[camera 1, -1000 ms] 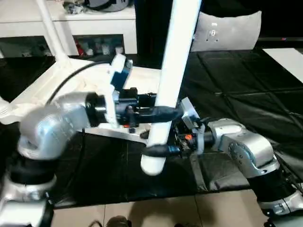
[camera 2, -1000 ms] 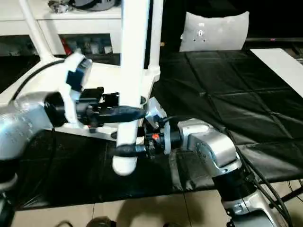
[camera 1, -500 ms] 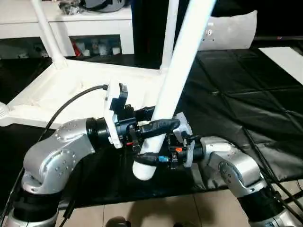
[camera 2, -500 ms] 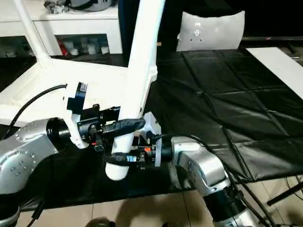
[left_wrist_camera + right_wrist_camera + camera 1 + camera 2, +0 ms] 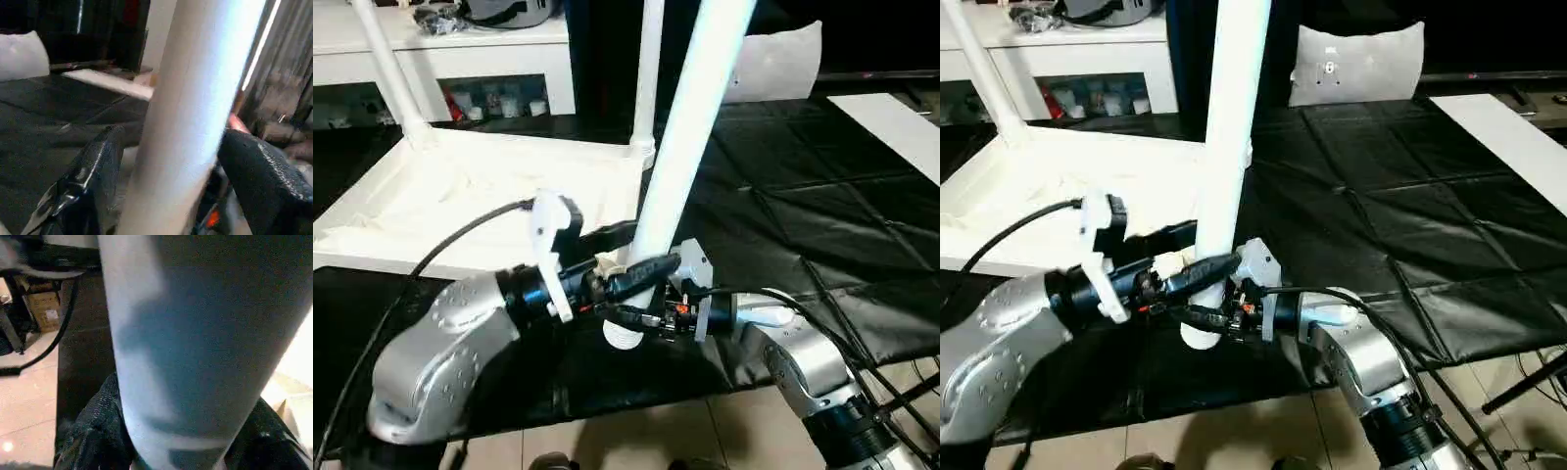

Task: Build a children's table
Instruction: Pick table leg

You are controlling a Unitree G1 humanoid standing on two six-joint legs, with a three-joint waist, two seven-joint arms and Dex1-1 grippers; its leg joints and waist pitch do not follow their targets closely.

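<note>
The tube leg [image 5: 690,127] is plain white, as is the ribbed tabletop [image 5: 460,196]. Both grippers' fingers [image 5: 88,181] are black with a pebbled texture, on silver forearms [image 5: 440,343]. The mat [image 5: 822,186] is black, quilted in squares.

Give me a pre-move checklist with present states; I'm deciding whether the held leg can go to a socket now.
1. Right gripper shut on the loose leg near its lower end: ok.
2. Left gripper fingers stand off the leg: ok.
3. Tabletop lies underside up: ok.
4. Two fitted legs stand at the far corners: ok.
5. Near corner socket free: cannot tell.
</note>
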